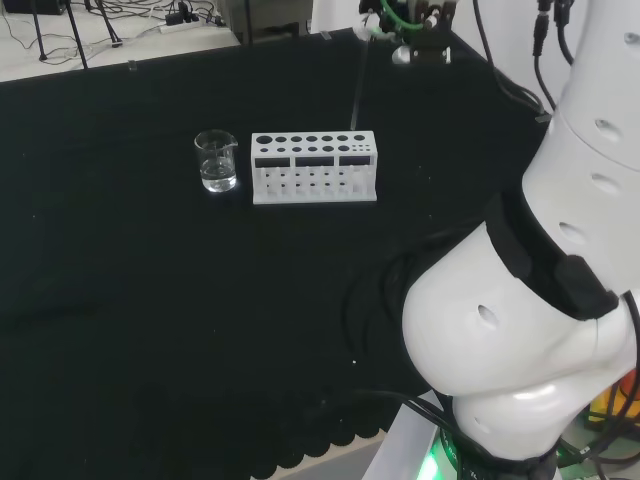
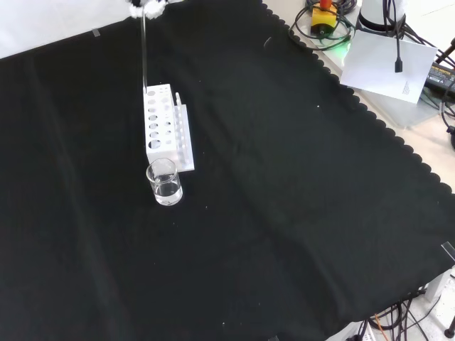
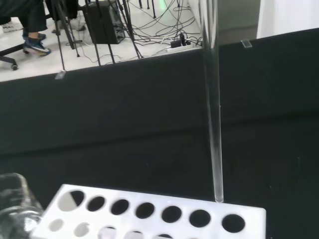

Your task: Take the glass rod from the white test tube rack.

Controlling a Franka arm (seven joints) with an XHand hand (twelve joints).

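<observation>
Nearly done: glass rod upright, tip just above the white test tube rack, beside the beaker. Hand barely visible, grip unclear. Next, probably lifting clear.

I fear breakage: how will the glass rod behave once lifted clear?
The rod looks thin, long and straight: probably stiff but fragile. Being smooth and round, it would likely roll if laid on the cloth.
</observation>
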